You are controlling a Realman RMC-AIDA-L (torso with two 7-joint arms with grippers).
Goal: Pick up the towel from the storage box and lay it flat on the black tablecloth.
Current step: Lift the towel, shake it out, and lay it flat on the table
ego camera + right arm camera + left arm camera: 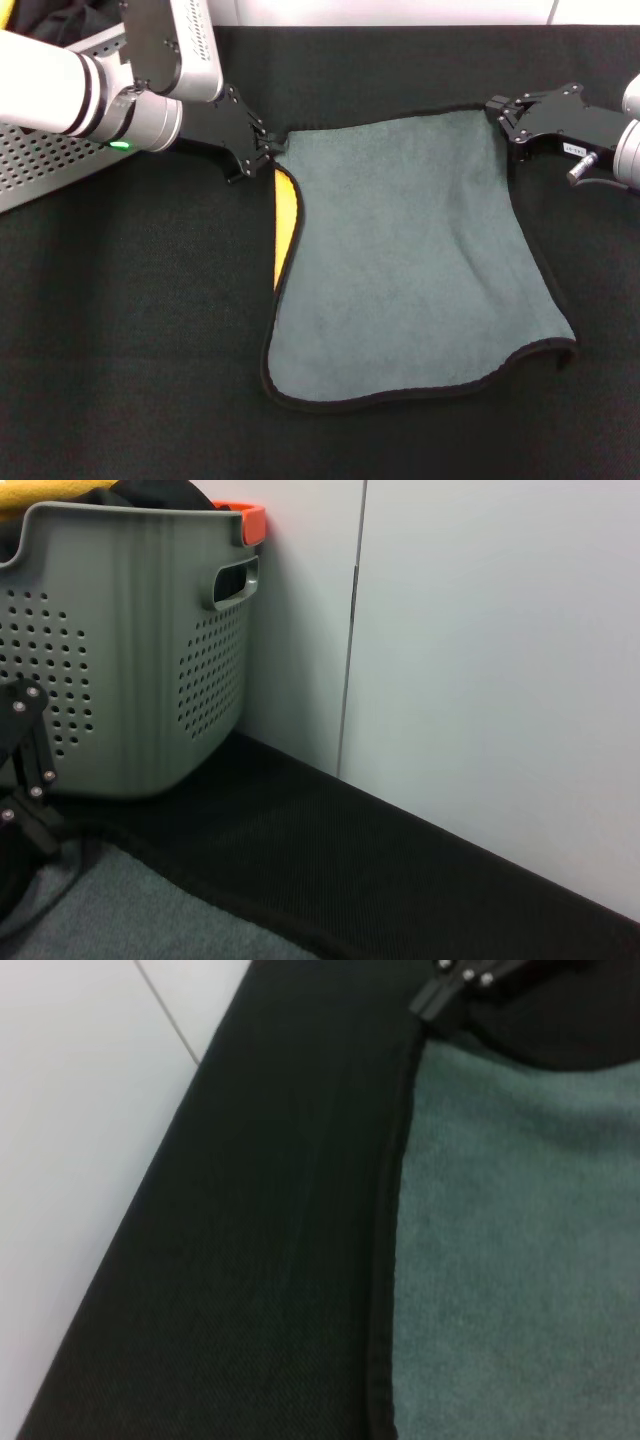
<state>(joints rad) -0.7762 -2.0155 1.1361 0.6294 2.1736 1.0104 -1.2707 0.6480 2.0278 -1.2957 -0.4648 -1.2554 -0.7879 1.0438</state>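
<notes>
My left gripper [268, 150] has its jaws pinched on the far left corner of the towel [410, 260], and my right gripper [500, 108] has its jaws closed on the far right corner, both held low over the black tablecloth [130, 340].

Nearest me, the towel's front hem runs in a wavy black line, with the right front corner curled up a little off the cloth. From there the grey-green face spreads back toward my two grippers, lying on the tablecloth with soft ripples across the middle. Along its left edge a strip is folded so that the yellow-orange underside [284, 225] shows, just below my left gripper. The far hem stretches between my grippers with a slight sag.

In my left wrist view the towel [520, 1260] and its black stitched edge [385, 1260] lie against the tablecloth [250, 1260], and the tip of my right gripper [455, 982] sits at the far corner.

Farther back on my left, the storage box [50, 165] stands on the tablecloth behind my left arm, well clear of the towel. My right wrist view shows the box [130, 650] upright by the white wall [500, 660], with dark fabric [160, 494] and an orange piece [252, 520] at its rim.
</notes>
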